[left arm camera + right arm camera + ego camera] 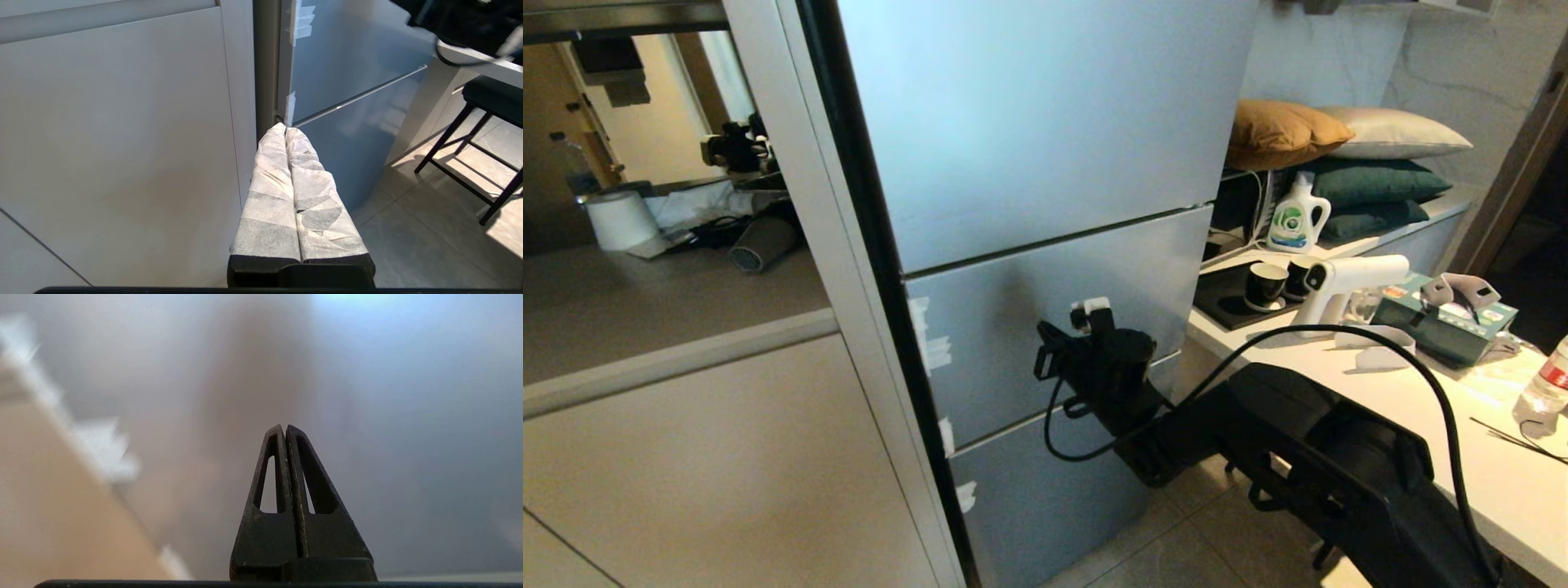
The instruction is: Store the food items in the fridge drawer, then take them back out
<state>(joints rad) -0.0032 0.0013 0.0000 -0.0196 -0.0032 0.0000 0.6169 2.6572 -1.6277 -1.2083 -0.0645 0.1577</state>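
we see our right gripper (284, 428), bare black fingers pressed together on nothing, raised close before the middle silver-grey fridge panel (1054, 327), which sits shut between the tall upper silver fridge door (1045, 114) at its 12 o'clock and a lower silver panel (1045, 490) at its 6 o'clock. in the head view the right arm (1307, 457) reaches in from 4 o'clock. our left gripper (285, 131), its fingers wrapped in white cloth and closed against each other, hangs low near the seam where the beige cabinet door (122, 143) meets the fridge. we cannot see the potato or the pepper in any view. at 3 o'clock, a white counter (1462, 457) carries a white spray gun (1339, 286) and a clear water bottle (1547, 388).
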